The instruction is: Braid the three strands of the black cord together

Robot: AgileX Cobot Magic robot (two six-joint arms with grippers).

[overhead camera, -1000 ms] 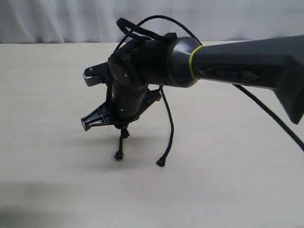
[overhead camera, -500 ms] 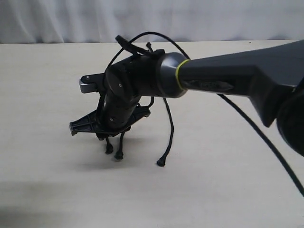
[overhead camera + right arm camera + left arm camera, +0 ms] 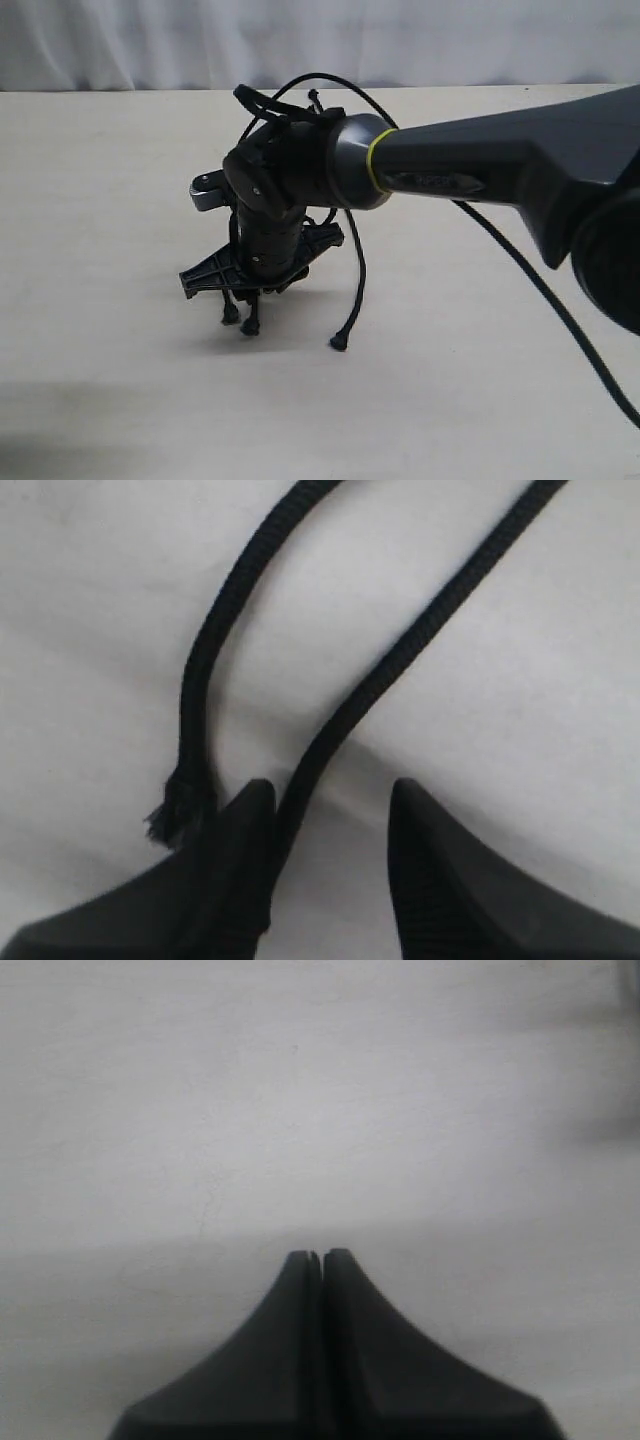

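My right gripper reaches in from the right and points down at the table. It stands open. One strand of the black cord runs between its fingers, lying against one finger. A second strand lies just outside that finger and ends in a frayed tip. In the exterior view two strand tips sit under the gripper. The third strand hangs free to its right, its tip on the table. My left gripper is shut over bare table, holding nothing.
The right arm's thick grey link spans the right half of the exterior view, and its glossy cable trails to the lower right. A pale wooden tabletop lies all around, with a white curtain behind.
The right wrist swung left, then back right and a little lower. Two strand tips now lie under it where one showed a second ago. The free third strand stayed put.
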